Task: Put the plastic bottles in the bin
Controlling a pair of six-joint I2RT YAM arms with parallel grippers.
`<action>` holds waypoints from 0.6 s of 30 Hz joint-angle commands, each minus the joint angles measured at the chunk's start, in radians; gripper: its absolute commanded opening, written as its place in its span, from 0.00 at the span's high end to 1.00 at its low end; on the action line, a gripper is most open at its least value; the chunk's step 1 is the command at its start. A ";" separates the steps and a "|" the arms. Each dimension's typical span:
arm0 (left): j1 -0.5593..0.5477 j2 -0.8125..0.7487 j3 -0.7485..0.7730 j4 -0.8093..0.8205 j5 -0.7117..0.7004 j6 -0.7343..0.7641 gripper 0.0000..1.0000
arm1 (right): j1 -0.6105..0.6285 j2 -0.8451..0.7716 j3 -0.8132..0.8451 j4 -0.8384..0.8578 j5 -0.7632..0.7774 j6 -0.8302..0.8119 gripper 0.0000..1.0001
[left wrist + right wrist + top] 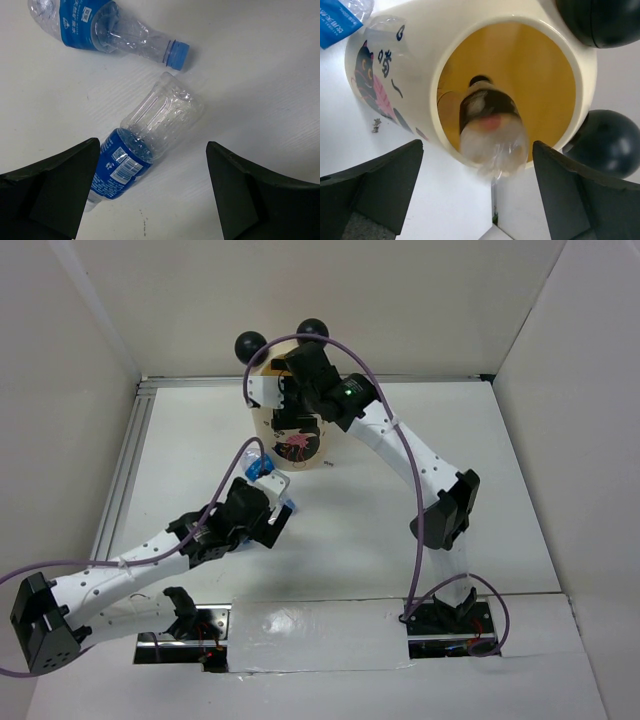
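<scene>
- Clear thin-plastic bottle with a blue cap point(130, 37), at 11 o'clock in the left wrist view: glossy, crumpled walls, shiny blue film label.
- Clear ribbed plastic bottle point(160, 117), at centre: glossy, dented, blue glossy label.
- White table point(260, 75): matt, faintly ribbed.
- Tall cream cylindrical bin point(420, 30): smooth, slightly glossy outside; ochre inside looks matt.
- Black ball ears point(605, 20): smooth, satin.
- Left gripper point(152, 145): fingers point(55, 190) of matt black plastic.

- Between the right gripper's point(477, 145) fingers, the falling bottle point(492, 132) at the bin's point(470, 15) mouth is smeared, and its label is unreadable.
- Between the left gripper's point(152, 146) fingers, the blue-label bottle's point(145, 150) cap end slips behind one finger.
- Beyond those fingertips, the second bottle point(105, 30) runs off the picture's top edge.
</scene>
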State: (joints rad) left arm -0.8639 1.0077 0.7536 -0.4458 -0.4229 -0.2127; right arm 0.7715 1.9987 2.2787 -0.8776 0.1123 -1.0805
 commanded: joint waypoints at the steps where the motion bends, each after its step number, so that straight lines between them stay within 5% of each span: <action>1: -0.007 -0.041 -0.013 0.056 -0.027 0.056 0.00 | -0.006 0.011 0.041 0.090 0.046 0.053 0.02; 11: -0.017 -0.086 -0.100 0.139 0.027 0.210 0.00 | -0.125 -0.136 0.039 0.120 -0.080 0.285 0.02; 18: -0.017 0.098 -0.097 0.199 0.079 0.294 0.00 | -0.421 -0.312 -0.192 0.049 -0.419 0.432 0.04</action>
State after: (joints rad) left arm -0.8757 1.0298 0.6495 -0.3126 -0.3786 0.0101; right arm 0.4301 1.8133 2.1841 -0.8207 -0.1318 -0.7403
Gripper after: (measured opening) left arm 1.001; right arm 0.972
